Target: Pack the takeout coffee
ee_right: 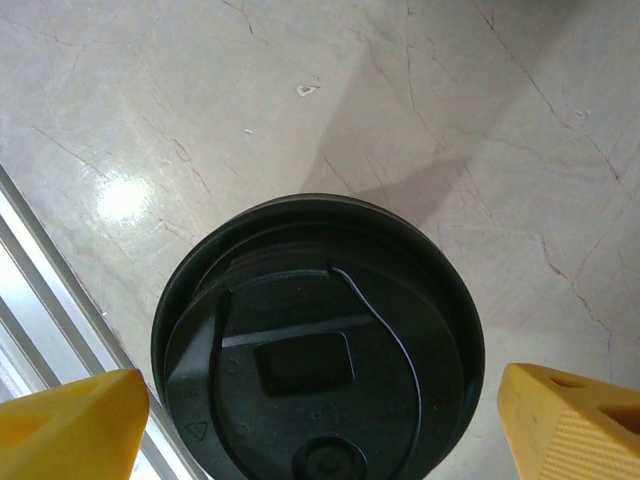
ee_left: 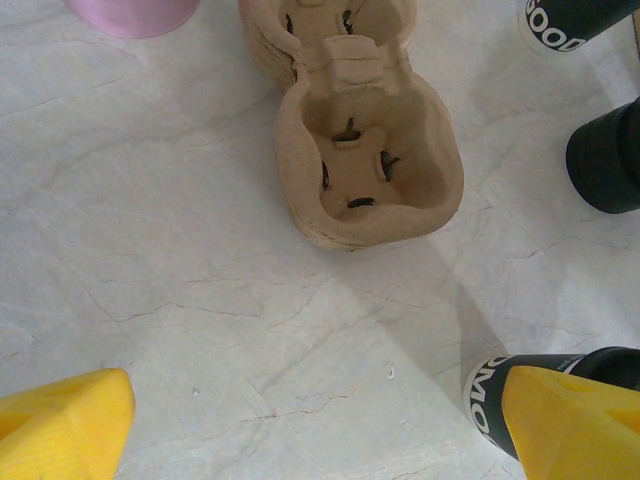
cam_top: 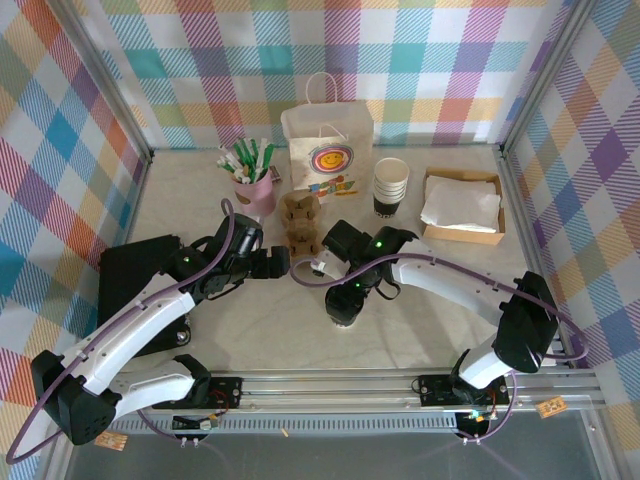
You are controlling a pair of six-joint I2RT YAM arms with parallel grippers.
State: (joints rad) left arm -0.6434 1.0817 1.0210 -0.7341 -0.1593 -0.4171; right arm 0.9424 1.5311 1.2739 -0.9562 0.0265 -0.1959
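Both grippers are spread wide: right gripper (ee_right: 320, 425) over the takeout coffee (ee_right: 315, 330) (black-lidded, upright), left gripper (ee_left: 320, 425) near the cup carrier (ee_left: 365, 150).

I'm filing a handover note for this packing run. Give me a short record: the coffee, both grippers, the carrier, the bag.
item: takeout coffee, upright, lid on
cup carrier: near well empty
paper bag: upright behind the carrier
right gripper: open, above the coffee, a finger either side of its lid
left gripper: open, holding nothing, facing the cup carrier
packed: not yet
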